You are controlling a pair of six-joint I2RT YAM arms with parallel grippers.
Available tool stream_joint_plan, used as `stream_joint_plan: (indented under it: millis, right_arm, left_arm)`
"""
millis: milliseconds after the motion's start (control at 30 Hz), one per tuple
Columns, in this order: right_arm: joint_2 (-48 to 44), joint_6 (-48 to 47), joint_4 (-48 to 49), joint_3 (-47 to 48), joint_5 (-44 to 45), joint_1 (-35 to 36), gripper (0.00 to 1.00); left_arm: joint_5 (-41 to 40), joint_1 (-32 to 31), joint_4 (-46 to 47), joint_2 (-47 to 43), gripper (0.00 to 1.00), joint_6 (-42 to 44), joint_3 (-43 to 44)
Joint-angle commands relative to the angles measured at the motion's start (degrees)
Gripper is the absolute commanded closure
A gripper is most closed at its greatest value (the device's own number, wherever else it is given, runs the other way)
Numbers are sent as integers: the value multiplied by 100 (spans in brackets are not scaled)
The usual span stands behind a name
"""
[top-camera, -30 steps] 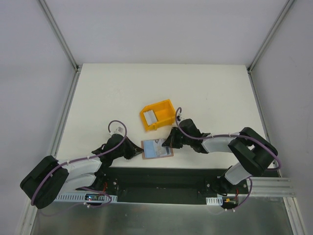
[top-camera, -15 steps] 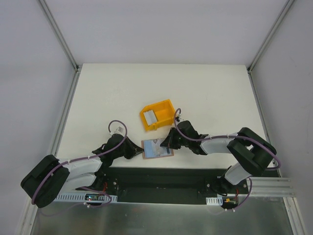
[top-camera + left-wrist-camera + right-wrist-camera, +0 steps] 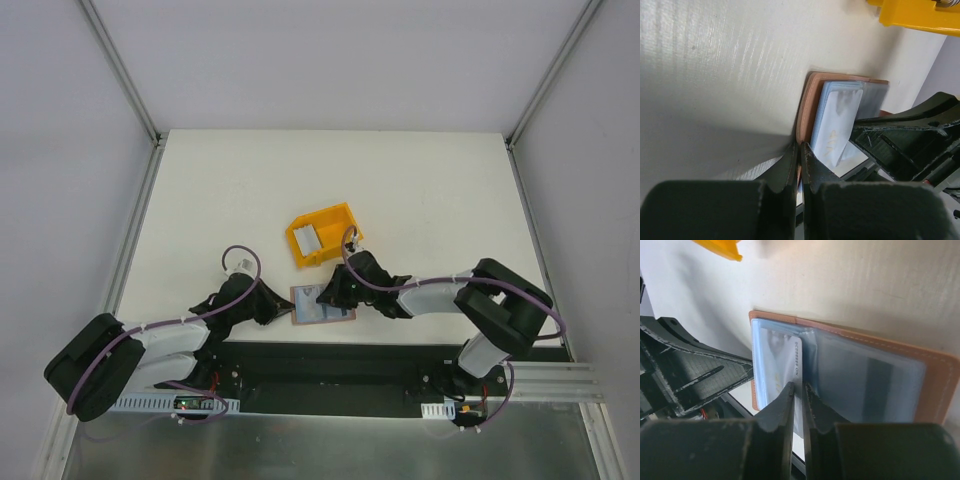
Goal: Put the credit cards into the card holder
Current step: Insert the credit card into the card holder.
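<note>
Brown leather, the card holder (image 3: 936, 390) lies open at the near edge of the surface (image 3: 300, 190), its left rim pinched in the closed left claw (image 3: 800, 151). The right claw (image 3: 798, 390) nips a pale card (image 3: 776, 365), seemingly feeding it into the left sleeve. Next, I reckon: push it straight home, then let go. Compared with a second ago, the right claw has slid leftward over the holder.

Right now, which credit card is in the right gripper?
The pale card with printed digits, pinched by the right gripper at the open card holder. The dark-striped card sits sleeved beside it; a third card lies in the yellow bin.
</note>
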Motion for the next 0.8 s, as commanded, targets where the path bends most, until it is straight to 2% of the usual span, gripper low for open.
stream_joint_plan:
  millis: [0, 167, 267, 467, 767]
  right_arm:
    - [-285, -232, -647, 113, 383, 67, 84]
    - [-725, -610, -1368, 140, 665, 6, 69]
    - [-805, -637, -1405, 113, 815, 6, 67]
    - [-524, -803, -1089, 359, 139, 49, 65]
    - [65, -874, -1123, 834, -222, 208, 65]
  left_arm:
    - [-120, -57, -291, 211, 100, 50, 3]
    - [-85, -57, -282, 229, 100, 50, -23]
    - [-103, -57, -291, 168, 100, 33, -66]
    - [-112, -57, -291, 141, 100, 24, -93]
    - [-94, -57, -291, 115, 100, 24, -84]
